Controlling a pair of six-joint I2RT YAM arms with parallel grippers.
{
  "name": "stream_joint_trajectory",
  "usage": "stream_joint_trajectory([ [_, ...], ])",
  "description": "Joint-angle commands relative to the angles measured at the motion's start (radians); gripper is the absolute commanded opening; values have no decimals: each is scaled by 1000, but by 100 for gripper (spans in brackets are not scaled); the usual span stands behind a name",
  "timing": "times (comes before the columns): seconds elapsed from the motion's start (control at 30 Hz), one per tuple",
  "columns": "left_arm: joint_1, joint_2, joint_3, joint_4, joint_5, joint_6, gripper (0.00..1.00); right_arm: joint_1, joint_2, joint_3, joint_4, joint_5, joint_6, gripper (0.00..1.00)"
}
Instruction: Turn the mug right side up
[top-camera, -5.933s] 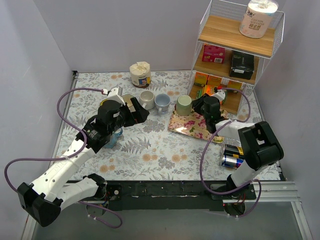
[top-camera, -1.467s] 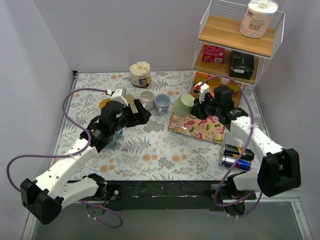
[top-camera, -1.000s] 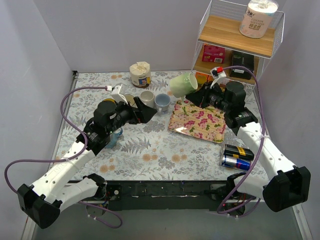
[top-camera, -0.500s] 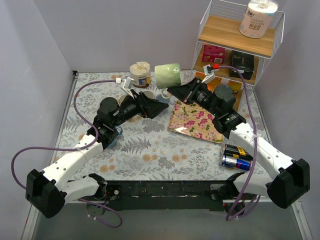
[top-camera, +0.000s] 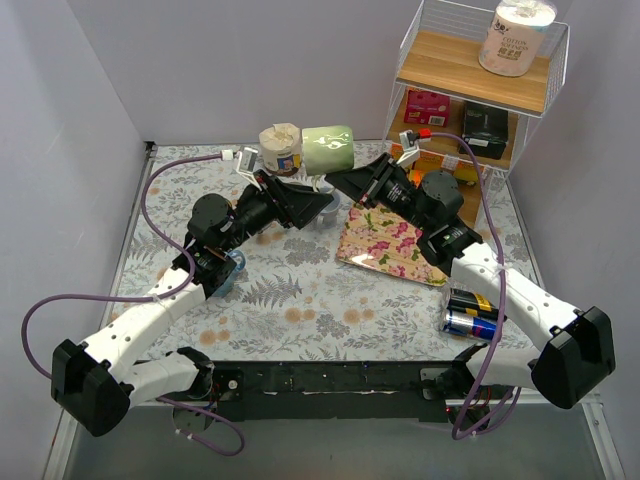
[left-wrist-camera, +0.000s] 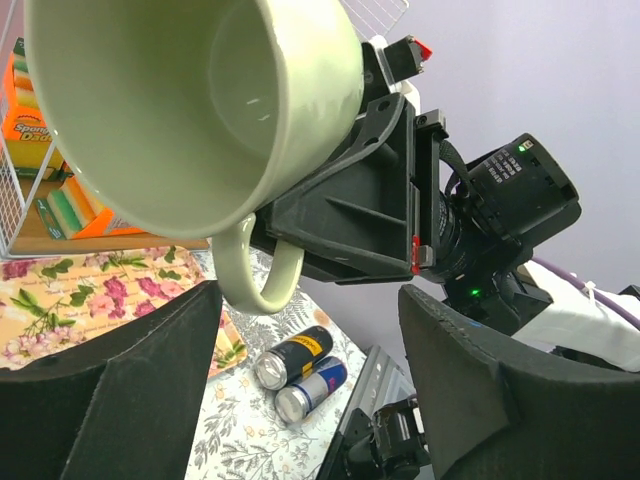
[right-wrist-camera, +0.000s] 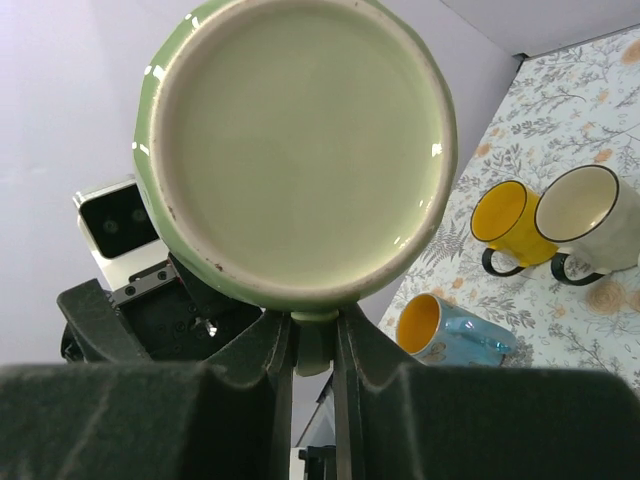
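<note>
The pale green mug (top-camera: 328, 148) hangs in the air above the back middle of the table, on its side. My right gripper (top-camera: 345, 182) is shut on its handle; in the right wrist view the mug's base (right-wrist-camera: 300, 150) fills the frame and the handle is pinched between the fingers (right-wrist-camera: 312, 345). My left gripper (top-camera: 312, 206) is open and empty just below and left of the mug, facing it. In the left wrist view the mug's open mouth (left-wrist-camera: 190, 100) faces the camera, handle down, above the wide-open left gripper (left-wrist-camera: 310, 390).
A floral tray (top-camera: 395, 248) lies under the right arm. Two cans (top-camera: 472, 310) lie right of it. A wire shelf (top-camera: 470, 95) stands back right. A paper roll (top-camera: 282, 148) and other mugs (right-wrist-camera: 505, 215) stand behind. A blue mug (top-camera: 230, 272) lies at left.
My right gripper has lifted the green mug off the tray, carried it up and left, and tipped it onto its side. My left gripper has risen toward the mug.
</note>
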Motion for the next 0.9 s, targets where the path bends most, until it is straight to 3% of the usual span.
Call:
stream_joint_trajectory([
  [0.0,1,-5,43,16,9,-9,69,5,-16,54,211,-29,48,1],
  [0.07,1,3,46,16,14,-9,67,5,-13,54,218,-41,58,1],
  [0.2,9,12,68,25,33,-27,53,7,-11,48,234,-80,71,1],
  [0.27,10,18,88,25,53,-30,40,10,-14,44,226,-89,78,1],
  [0.37,13,21,97,25,66,-38,32,10,-25,37,222,-104,77,1],
  [0.43,13,26,99,28,72,-41,22,10,-28,39,208,-107,77,1],
  [0.5,13,27,99,19,73,-44,3,10,-30,39,195,-112,72,1],
  [0.53,13,24,97,17,69,-43,0,12,-30,43,186,-115,69,1],
  [0.8,15,0,112,-73,-23,-7,0,10,-40,13,146,-132,31,1],
  [0.87,15,-9,121,-102,-52,-6,0,10,-40,2,137,-126,29,14],
])
